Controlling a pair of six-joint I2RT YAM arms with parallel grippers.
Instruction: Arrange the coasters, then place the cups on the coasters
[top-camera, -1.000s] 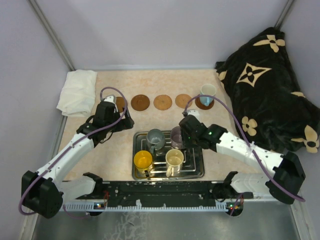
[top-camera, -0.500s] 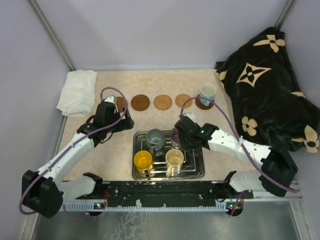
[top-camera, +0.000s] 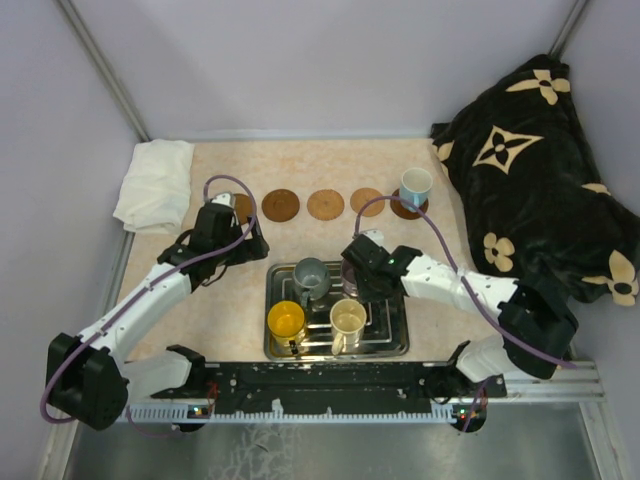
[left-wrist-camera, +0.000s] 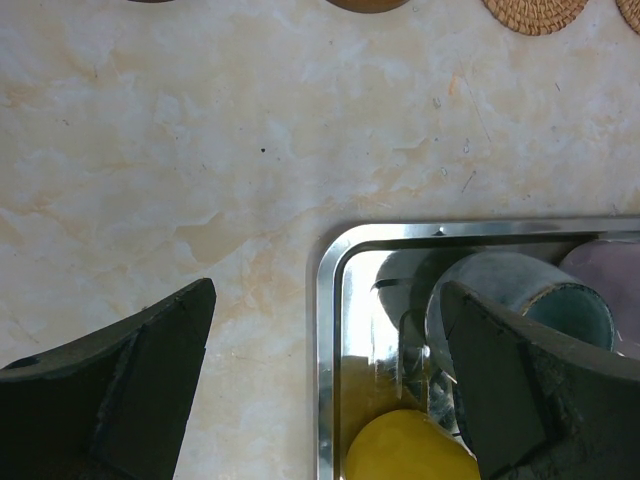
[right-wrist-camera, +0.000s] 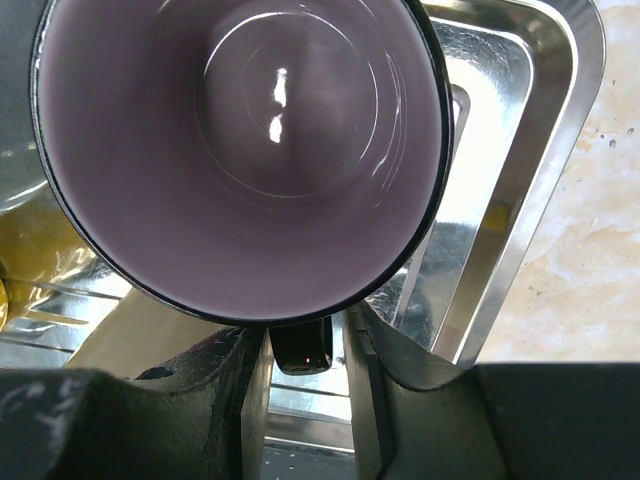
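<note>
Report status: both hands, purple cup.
Left hand open, over tray corner. Right hand astride purple cup handle, grip unconfirmed. Cup in tray; grey cup close alongside.

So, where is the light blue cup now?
In the top view, the light blue cup stands on the rightmost coaster, at the table's far right, beside the black patterned blanket.

Pale lilac walls (top-camera: 300, 60), beige marbled tabletop (top-camera: 330, 165)

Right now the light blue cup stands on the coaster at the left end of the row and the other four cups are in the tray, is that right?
No: the light blue cup stands on the coaster at the right end of the row, as the top view shows. The grey cup, purple cup, yellow cup and cream cup are in the tray.
</note>
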